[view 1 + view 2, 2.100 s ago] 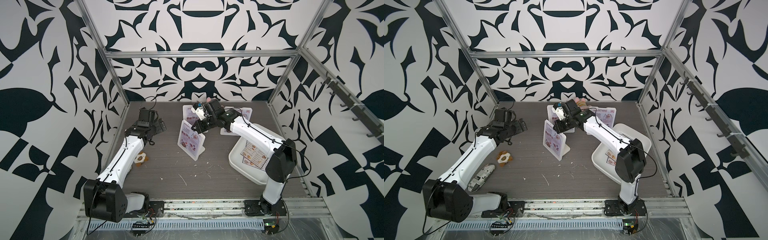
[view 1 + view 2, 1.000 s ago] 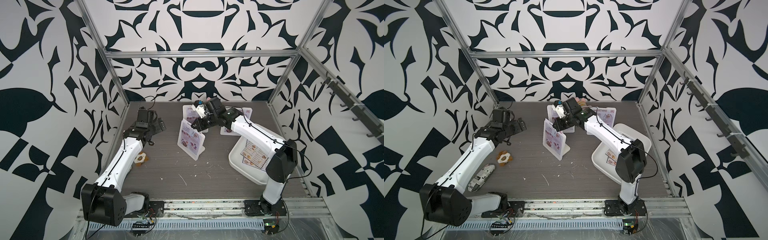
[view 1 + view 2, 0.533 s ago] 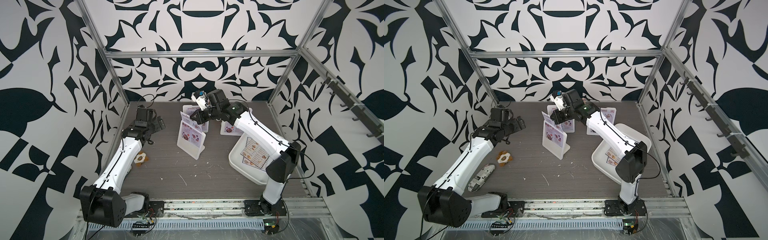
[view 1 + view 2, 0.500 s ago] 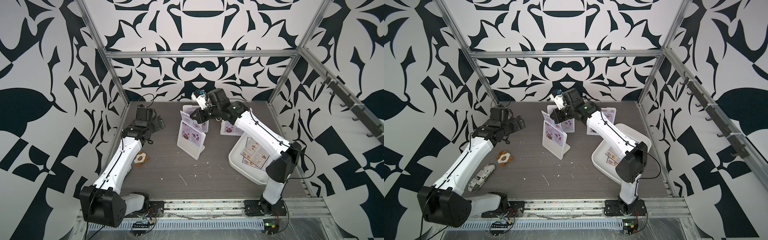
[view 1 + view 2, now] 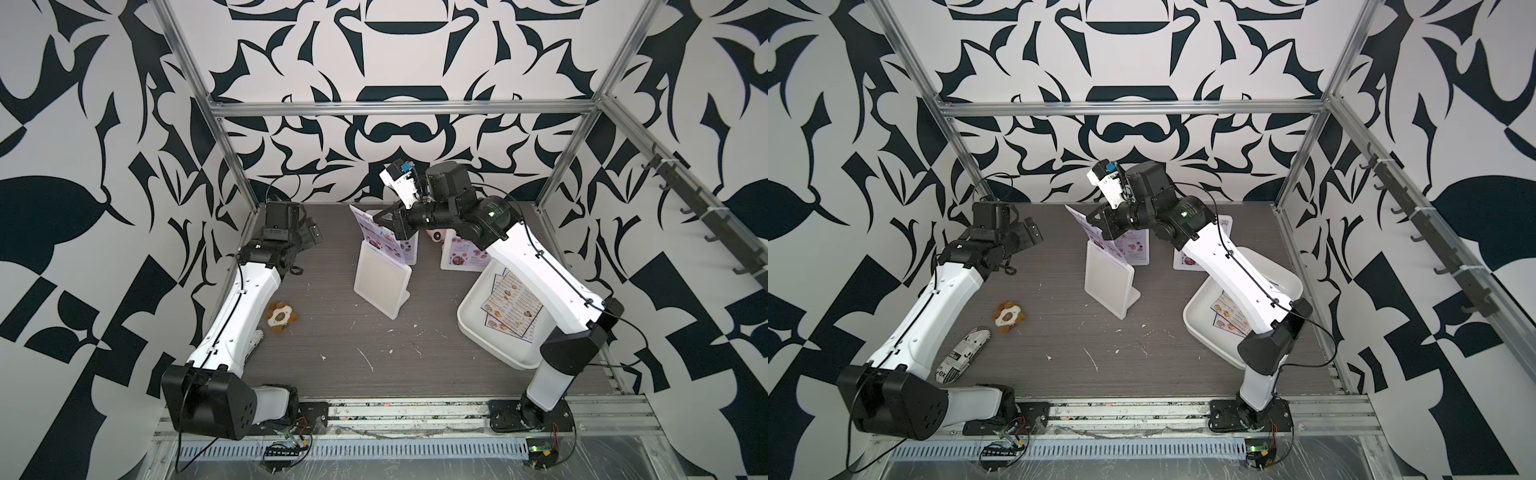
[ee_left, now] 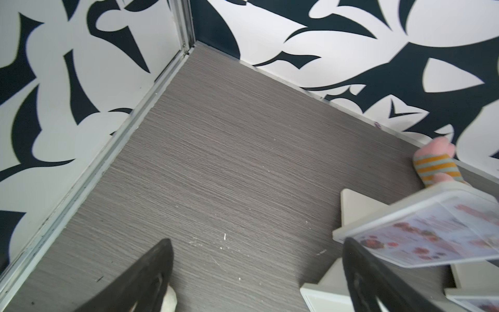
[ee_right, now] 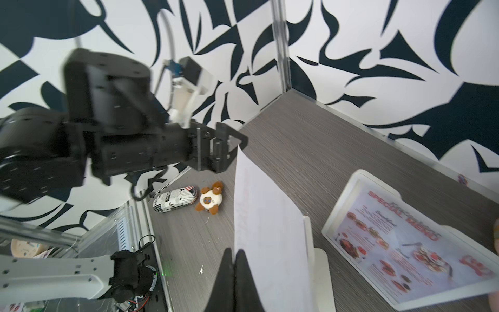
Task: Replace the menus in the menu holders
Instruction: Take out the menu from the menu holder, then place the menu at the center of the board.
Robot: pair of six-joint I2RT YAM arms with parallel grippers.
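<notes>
Nearest the arm bases, a newsprint-patterned case [image 5: 963, 353] lies beside the left forearm. A top view and the right wrist view show it whole, just beside a brown-and-white plush toy [image 5: 1008, 316]. Across the table a white tray [image 5: 473, 332] holds white menus [image 5: 513, 305], partly covered by the right arm in both top views.

Mid-table stands the front menu holder [image 5: 380, 282], its window blank white. Above its top edge the pink menu [image 5: 376, 232] stands tilted. The right gripper [image 5: 384, 218] pinches its upper part, jaws together on the paper. The right wrist view gives only the sheet's blank back, running from the closed fingertips [image 7: 228, 281] along the holder's edge; the top views give its printed face. Whether its lower edge sits in the slot cannot be told.

The left gripper [image 5: 309, 232] hangs near the left wall, well apart from the holders, jaws spread wide and holding nothing. The left wrist view shows bare table between its fingers [image 6: 143, 278].

Farther back, the second menu holder [image 5: 409, 249] is partly hidden by the pink sheet and the right gripper. The third menu holder [image 5: 461, 257] is partly under the right arm. The heading SPECIAL MENU reads only in the right wrist view. By the back wall lies a pink soft thing [image 6: 434, 164] with orange and grey stripes, clearest in the left wrist view.
</notes>
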